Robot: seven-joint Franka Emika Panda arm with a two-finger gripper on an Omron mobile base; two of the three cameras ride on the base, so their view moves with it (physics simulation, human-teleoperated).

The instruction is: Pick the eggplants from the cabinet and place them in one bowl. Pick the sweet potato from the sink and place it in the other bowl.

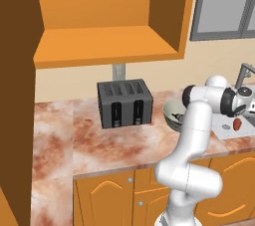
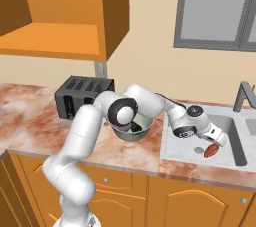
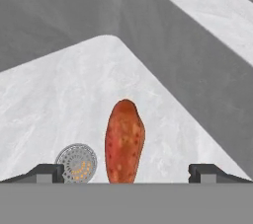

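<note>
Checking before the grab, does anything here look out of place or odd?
Only the sweet potato lying in the sink beside the drain, an odd place for food. The open end effector straddles it. Nothing looks spilled or damaged.

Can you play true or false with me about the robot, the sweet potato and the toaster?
1. The sweet potato lies in the sink. True.
2. The gripper is squeezed shut on the sweet potato. False: its fingertips stand wide apart on either side of it, open.
3. A black toaster stands on the counter under the cabinet. True.
4. The cabinet shelf is full of plates. False: no plates show on the bare orange shelf.
5. The round drain sits beside the sweet potato. True.
</note>
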